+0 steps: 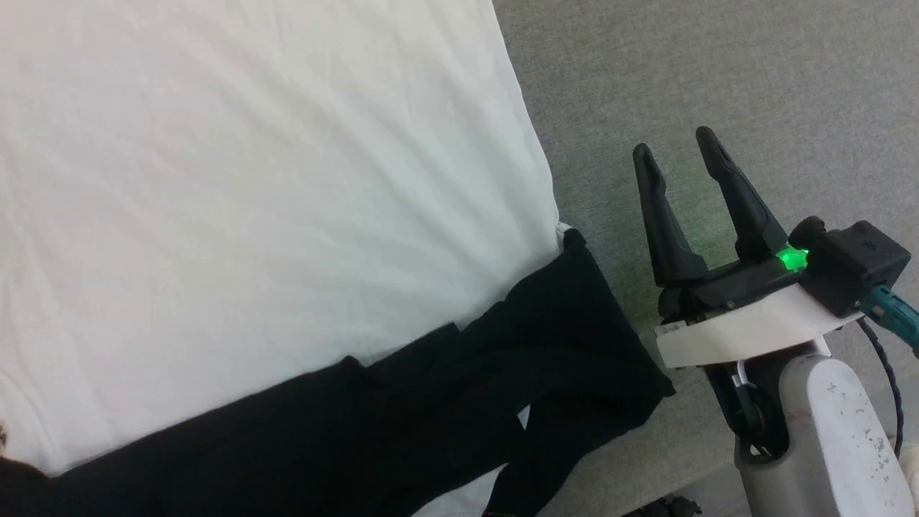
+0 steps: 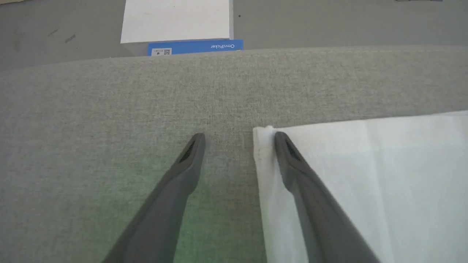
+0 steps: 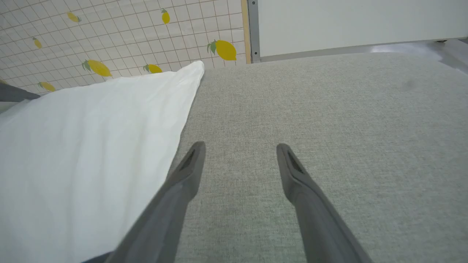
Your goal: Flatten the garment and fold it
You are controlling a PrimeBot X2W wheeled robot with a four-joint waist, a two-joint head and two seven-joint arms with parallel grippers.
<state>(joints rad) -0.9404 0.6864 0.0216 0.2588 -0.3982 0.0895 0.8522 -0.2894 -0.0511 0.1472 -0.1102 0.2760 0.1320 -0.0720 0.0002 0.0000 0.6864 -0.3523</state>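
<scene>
The garment (image 1: 251,201) lies spread on the grey fabric surface (image 1: 718,72), its large white body panel flat and a black sleeve (image 1: 517,366) crumpled along its lower right side. My right gripper (image 1: 675,147) is open over bare grey surface just right of the sleeve, holding nothing. In the right wrist view the right gripper (image 3: 239,148) points along the garment's white edge (image 3: 91,146). In the left wrist view my left gripper (image 2: 239,137) stands open at a white corner of the garment (image 2: 365,171); one finger (image 2: 292,164) lies over the hem, the other over bare surface.
The surface's far edge (image 2: 234,54) shows in the left wrist view, with a white box bearing a blue label (image 2: 179,33) on the floor beyond. A lemon-patterned tiled wall (image 3: 109,36) and a white panel (image 3: 347,22) stand past the surface in the right wrist view.
</scene>
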